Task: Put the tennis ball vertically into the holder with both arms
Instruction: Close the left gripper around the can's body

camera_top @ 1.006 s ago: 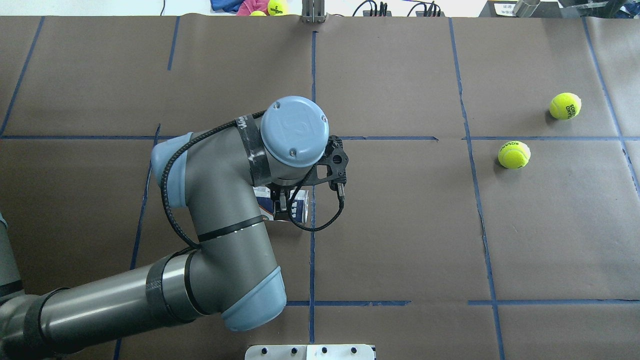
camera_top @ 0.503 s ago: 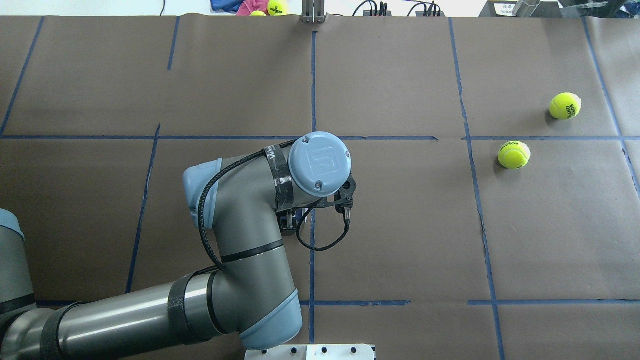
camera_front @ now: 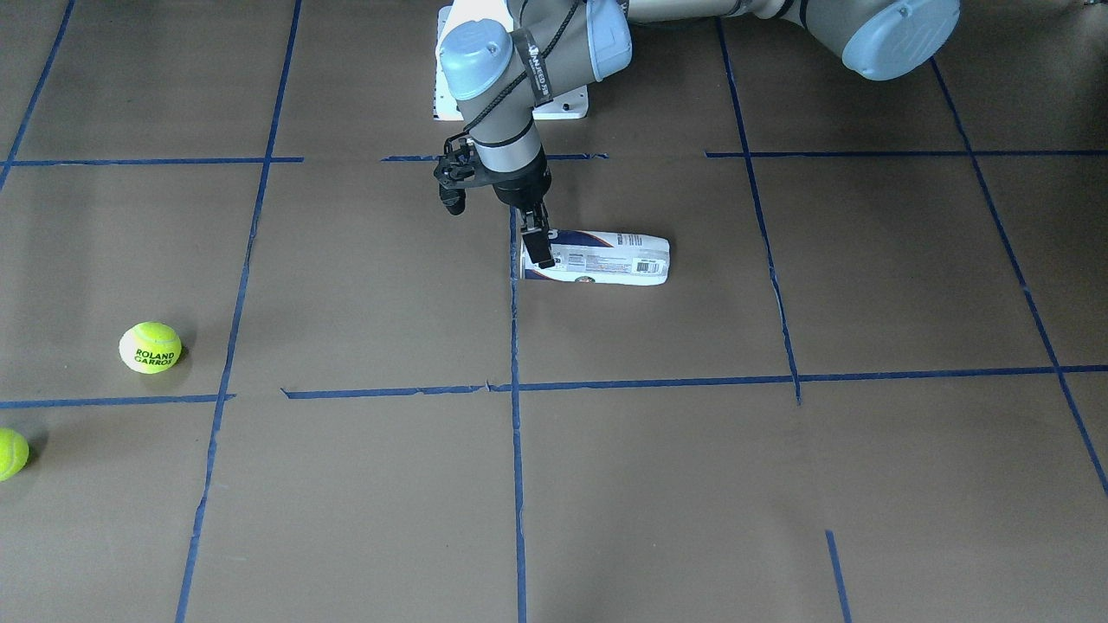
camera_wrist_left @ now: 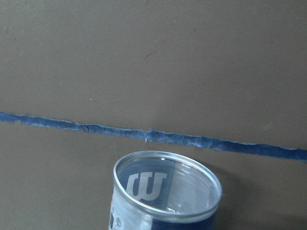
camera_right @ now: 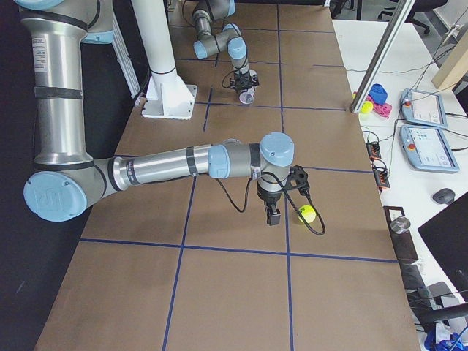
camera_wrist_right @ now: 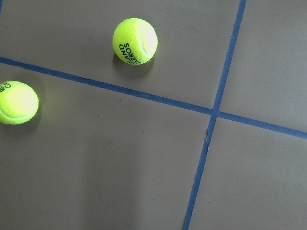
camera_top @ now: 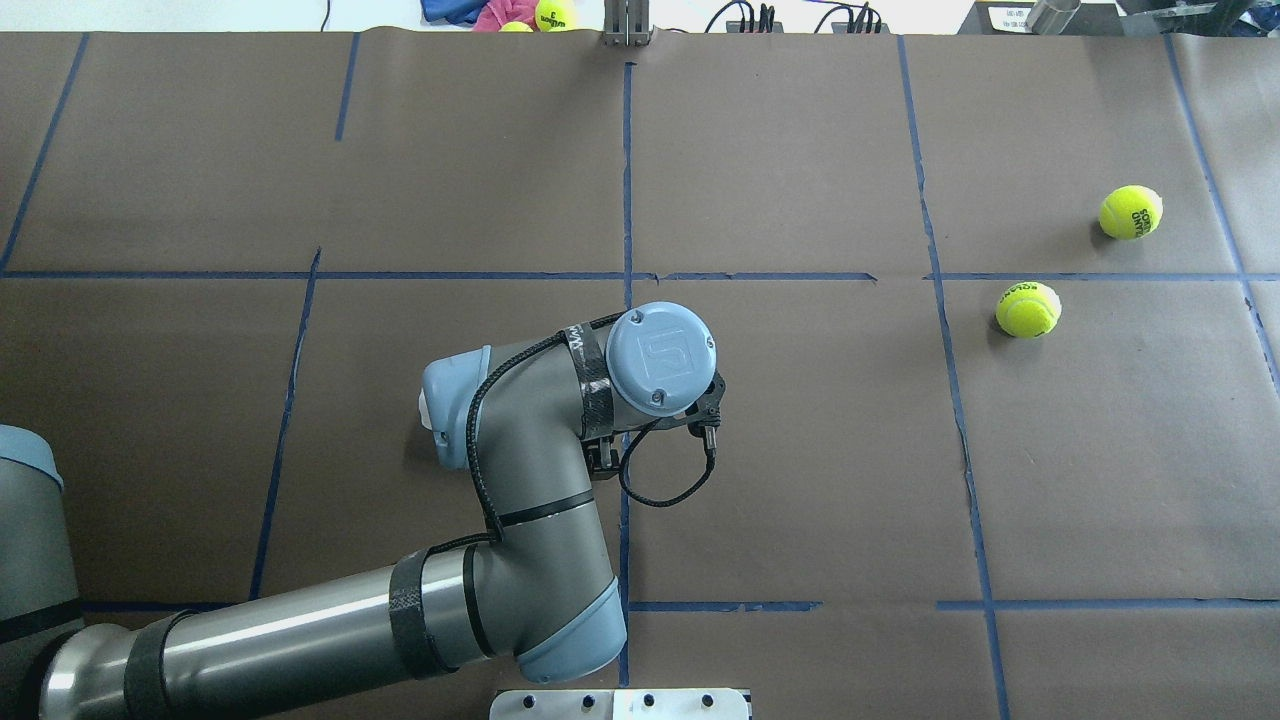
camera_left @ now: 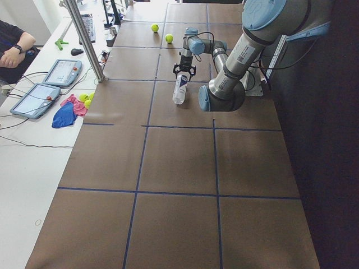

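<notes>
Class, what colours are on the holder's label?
White and navy on the holder; the front-facing view shows it best.

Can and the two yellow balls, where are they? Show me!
can (camera_front: pixel 599 258): front-facing view, middle of its label.
lettered ball (camera_front: pixel 150 347): front-facing view, its middle.
edge ball (camera_front: pixel 10 453): front-facing view, the part showing at the left edge.
</notes>
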Robot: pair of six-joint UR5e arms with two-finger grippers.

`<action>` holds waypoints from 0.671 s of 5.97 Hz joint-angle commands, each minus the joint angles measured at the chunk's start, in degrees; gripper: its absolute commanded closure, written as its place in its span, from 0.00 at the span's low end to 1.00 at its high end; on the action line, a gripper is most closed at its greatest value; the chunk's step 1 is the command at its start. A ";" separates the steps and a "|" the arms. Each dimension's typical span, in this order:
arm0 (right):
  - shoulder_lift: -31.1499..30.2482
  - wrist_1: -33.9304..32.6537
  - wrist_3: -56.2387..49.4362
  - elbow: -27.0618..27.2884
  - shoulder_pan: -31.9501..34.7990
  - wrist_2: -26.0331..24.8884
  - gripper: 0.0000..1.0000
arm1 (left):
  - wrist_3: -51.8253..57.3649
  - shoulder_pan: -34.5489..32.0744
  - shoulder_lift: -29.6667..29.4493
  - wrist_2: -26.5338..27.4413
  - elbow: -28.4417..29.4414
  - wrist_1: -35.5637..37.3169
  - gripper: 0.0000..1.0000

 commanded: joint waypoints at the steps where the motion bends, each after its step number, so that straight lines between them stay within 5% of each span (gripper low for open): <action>1: 0.00 0.04 0.00 -0.03 -0.01 0.00 0.00 | -0.71 0.02 -0.02 0.10 4.30 -4.40 0.00; 3: 0.00 0.04 0.00 -0.03 -0.01 0.00 0.00 | -0.62 -0.07 -0.02 0.10 4.59 -4.95 0.07; 4: 0.00 0.04 0.00 -0.03 -0.10 0.00 0.00 | -0.71 -0.07 -0.02 0.10 4.50 -4.77 0.21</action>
